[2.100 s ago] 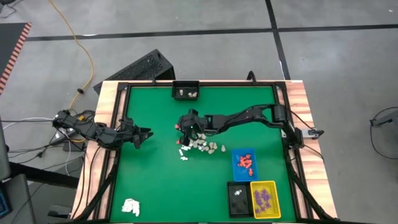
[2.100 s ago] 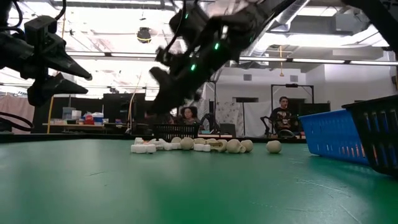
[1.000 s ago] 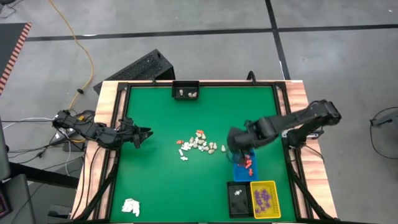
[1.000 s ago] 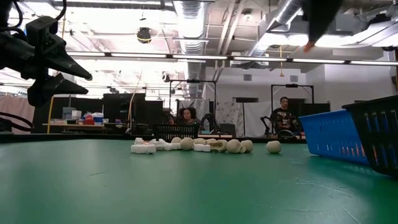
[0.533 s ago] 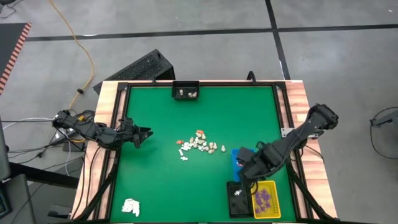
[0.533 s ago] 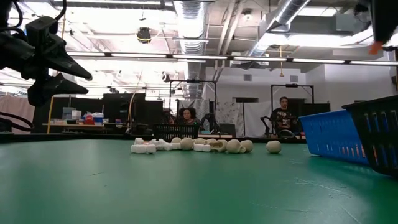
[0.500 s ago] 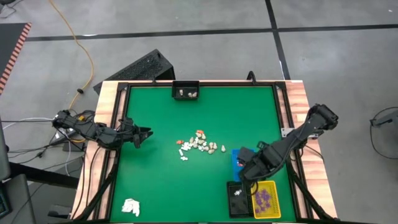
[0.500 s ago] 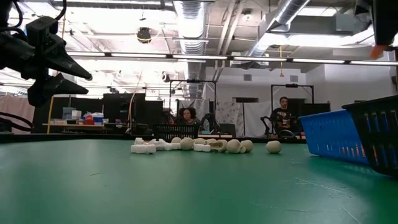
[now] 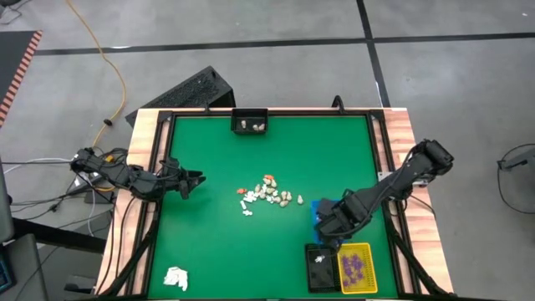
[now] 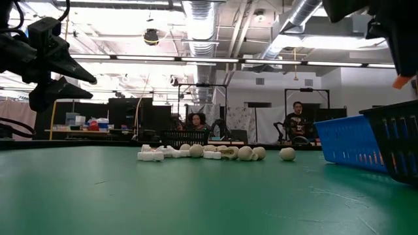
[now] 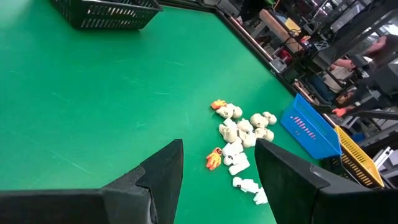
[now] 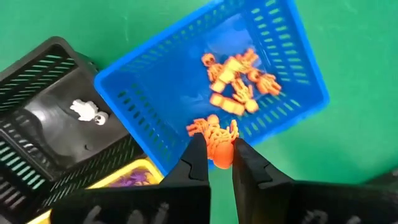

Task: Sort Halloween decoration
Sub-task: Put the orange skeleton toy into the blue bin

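grey concrete floor (image 9: 251, 50) crossed by dark lines, an orange cable (image 9: 113, 71), and bright ceiling strip lights (image 10: 196, 60).

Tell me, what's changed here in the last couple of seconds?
The right hand left the pile in the middle and swung over to the blue basket, carrying an orange figure pinched in its fingers. The left hand, the pile and the baskets stayed put.

Four trays: one blue tray (image 9: 320, 210); one yellow tray (image 9: 356, 267); two black trays (image 9: 249, 121)
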Available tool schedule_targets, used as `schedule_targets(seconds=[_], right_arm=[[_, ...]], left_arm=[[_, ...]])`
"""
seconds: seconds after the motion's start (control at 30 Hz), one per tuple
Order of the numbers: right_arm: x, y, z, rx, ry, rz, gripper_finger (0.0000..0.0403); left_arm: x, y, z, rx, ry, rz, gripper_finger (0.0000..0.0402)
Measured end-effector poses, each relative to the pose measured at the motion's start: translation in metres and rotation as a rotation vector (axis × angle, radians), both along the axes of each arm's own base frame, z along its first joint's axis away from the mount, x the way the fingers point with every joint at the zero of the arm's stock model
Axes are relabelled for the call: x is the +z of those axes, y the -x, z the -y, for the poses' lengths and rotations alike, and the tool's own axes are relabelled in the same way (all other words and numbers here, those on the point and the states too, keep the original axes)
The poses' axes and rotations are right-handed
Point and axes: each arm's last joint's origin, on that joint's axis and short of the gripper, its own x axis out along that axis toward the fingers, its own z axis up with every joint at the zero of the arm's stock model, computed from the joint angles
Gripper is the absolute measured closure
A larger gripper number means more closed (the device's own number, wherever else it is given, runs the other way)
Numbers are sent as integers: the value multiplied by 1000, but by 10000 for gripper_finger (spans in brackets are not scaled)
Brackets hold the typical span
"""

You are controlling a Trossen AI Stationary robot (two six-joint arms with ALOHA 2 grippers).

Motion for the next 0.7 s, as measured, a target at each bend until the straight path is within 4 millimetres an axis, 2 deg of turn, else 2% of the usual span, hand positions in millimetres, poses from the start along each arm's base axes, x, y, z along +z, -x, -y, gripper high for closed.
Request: schedule_targets(seconds=[0.37, 0.7], right_arm=[[-3, -2, 2, 65, 1, 5, 363], [-3, -3, 3, 55, 45, 27, 290]], left_arm=[[0, 0, 0, 0, 0, 0, 213], [0, 0, 0, 5, -1, 1, 213]])
